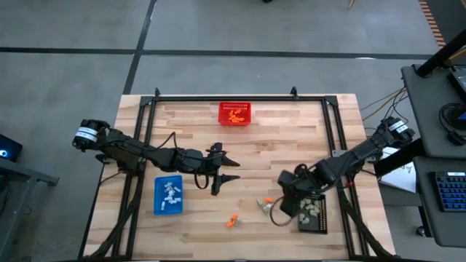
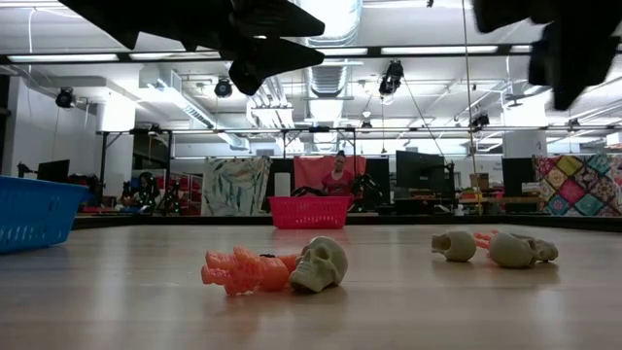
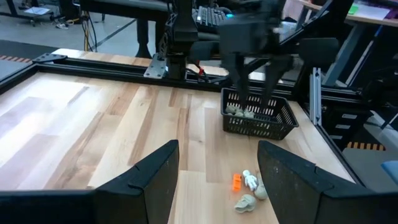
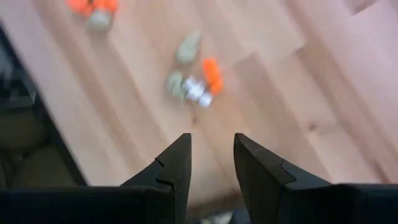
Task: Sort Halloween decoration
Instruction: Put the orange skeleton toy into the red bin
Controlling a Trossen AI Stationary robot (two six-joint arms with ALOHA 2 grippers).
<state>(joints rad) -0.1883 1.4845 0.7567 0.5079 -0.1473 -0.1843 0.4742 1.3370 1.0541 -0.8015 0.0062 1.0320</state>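
Observation:
Loose Halloween trinkets lie on the wood table: an orange figure with a beige skull (image 2: 292,268) near the front edge, and a cluster of orange, white and beige pieces (image 4: 198,79) to its right. My right gripper (image 4: 211,144) hangs open above the table beside the black tray (image 1: 313,215), fingers slanting down, with nothing between them. The cluster (image 1: 263,205) lies just left of it. My left gripper (image 1: 230,169) stays open and level over the table's middle, holding nothing.
A blue tray (image 1: 169,195) with white pieces sits at the near left. A red mesh basket (image 1: 234,113) with orange pieces stands at the far edge. The black tray (image 3: 258,119) holds beige pieces. A black frame (image 1: 240,97) rims the table. People show in the room behind.

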